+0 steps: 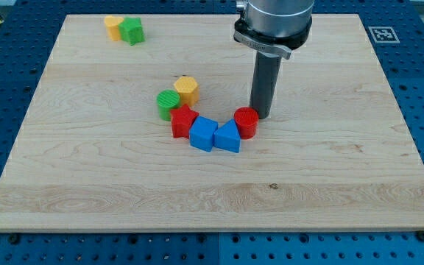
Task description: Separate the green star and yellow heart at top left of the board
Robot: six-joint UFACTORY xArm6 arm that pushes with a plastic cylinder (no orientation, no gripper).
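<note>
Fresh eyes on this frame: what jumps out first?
The dark rod dominates, dropping from the view's top to the board's middle, with my tip right beside the red cylinder. That cylinder ends a curved cluster: blue triangular block, blue cube, red star, green cylinder, yellow block. Far off at the view's top left, the yellow heart and green star sit touching.

arm's grey metal housing (pixel 274 18): cut off by view's top | my tip (pixel 260 116): partly behind red plastic cylinder block (pixel 246 122) | white marker tag (pixel 383 34): pattern too small to read
</note>
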